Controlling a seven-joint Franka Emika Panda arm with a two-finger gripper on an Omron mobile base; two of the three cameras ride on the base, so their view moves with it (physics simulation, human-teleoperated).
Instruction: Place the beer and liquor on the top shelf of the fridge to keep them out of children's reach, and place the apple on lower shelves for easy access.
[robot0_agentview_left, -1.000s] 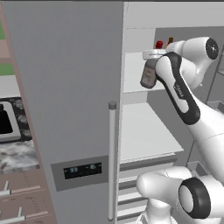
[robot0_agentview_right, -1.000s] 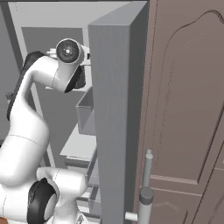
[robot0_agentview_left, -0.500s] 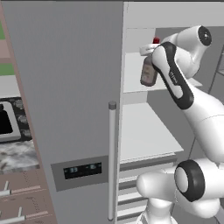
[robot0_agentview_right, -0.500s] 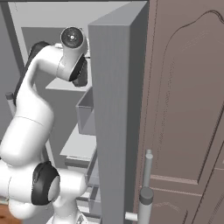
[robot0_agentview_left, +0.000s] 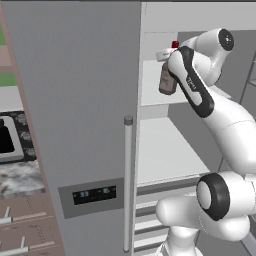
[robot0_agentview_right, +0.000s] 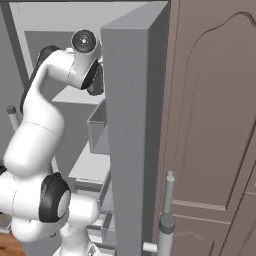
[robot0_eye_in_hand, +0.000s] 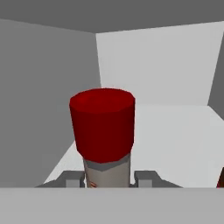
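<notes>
- Liquor (robot0_agentview_left: 167, 80) bottle, red cap (robot0_eye_in_hand: 103, 124) up, clamped at the neck between the gripper (robot0_eye_in_hand: 107, 178) fingers (robot0_eye_in_hand: 146, 177).
- Bottle hangs upright over the top shelf (robot0_agentview_left: 152, 85) inside the fridge (robot0_agentview_left: 75, 100); contact with the shelf cannot be told.
- Fridge door open.

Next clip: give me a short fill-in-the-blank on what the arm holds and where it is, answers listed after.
1. The claw is shut on the neck of the ____.
2. The cap on that bottle is ____ in colour.
3. The bottle is held level with the ____ shelf of the fridge.
4. The fridge door stands ____.

Missing words: liquor bottle; red; top; open
</notes>
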